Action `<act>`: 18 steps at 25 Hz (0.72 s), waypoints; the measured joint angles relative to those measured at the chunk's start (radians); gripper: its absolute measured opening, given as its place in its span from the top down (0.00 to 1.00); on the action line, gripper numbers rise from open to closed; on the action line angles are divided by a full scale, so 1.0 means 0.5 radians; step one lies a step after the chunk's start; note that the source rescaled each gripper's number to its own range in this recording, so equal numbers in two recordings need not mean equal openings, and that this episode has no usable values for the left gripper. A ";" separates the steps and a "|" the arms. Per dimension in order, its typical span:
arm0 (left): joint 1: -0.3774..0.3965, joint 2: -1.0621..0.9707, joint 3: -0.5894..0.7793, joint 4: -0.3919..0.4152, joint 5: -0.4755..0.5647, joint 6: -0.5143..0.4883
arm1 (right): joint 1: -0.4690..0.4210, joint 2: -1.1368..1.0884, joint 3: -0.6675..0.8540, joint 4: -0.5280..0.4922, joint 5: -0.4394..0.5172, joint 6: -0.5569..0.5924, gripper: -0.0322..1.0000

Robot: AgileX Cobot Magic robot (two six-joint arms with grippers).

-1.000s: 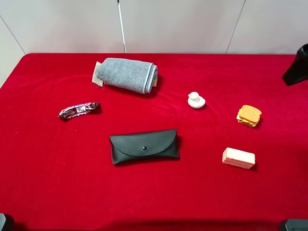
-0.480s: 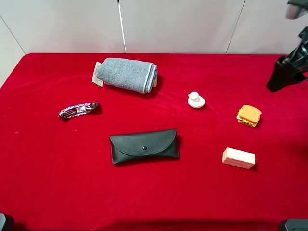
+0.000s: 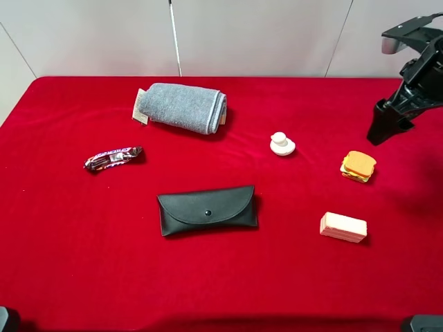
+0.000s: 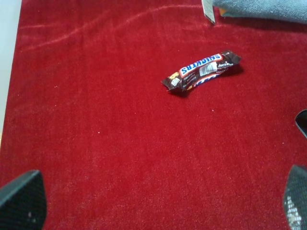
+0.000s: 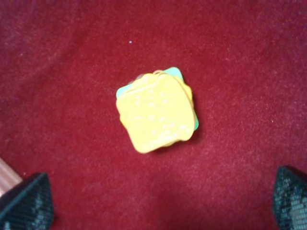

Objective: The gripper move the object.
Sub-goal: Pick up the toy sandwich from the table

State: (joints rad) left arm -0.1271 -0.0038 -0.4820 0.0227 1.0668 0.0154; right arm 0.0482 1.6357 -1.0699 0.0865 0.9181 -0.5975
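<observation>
Item: toy sandwich [image 3: 358,167], flat on the red table [image 3: 291,277], toward 3 o'clock in the high view. It lies at 4 o'clock from the white knob [image 3: 282,144] and 1 o'clock from the pink block [image 3: 342,227].
Right tool [image 3: 383,130]: released, fingers wide, empty, at 1 o'clock from the toy sandwich, not touching.
Left tool [image 4: 158,201]: released, empty, high over the table.

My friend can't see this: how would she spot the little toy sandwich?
Start at the red table and look to its right side, near the black right gripper. The toy sandwich lies there; unlike the white knob and pale pink block nearby, it has orange-tan bread with yellow filling.
</observation>
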 joint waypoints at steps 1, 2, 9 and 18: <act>0.000 0.000 0.000 0.000 0.000 0.000 | 0.000 0.010 0.000 0.000 -0.018 0.000 0.00; 0.000 0.000 0.000 0.000 0.000 0.000 | 0.000 0.020 0.000 0.000 -0.039 -0.008 0.00; 0.000 0.000 0.000 0.000 0.000 0.000 | 0.000 0.140 0.000 0.006 -0.089 -0.135 0.00; 0.000 0.000 0.000 0.000 0.000 0.000 | 0.000 0.281 0.000 0.006 -0.150 -0.435 0.00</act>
State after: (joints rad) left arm -0.1271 -0.0038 -0.4820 0.0227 1.0668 0.0154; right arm 0.0482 1.7764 -1.0699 0.0893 0.8431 -0.8151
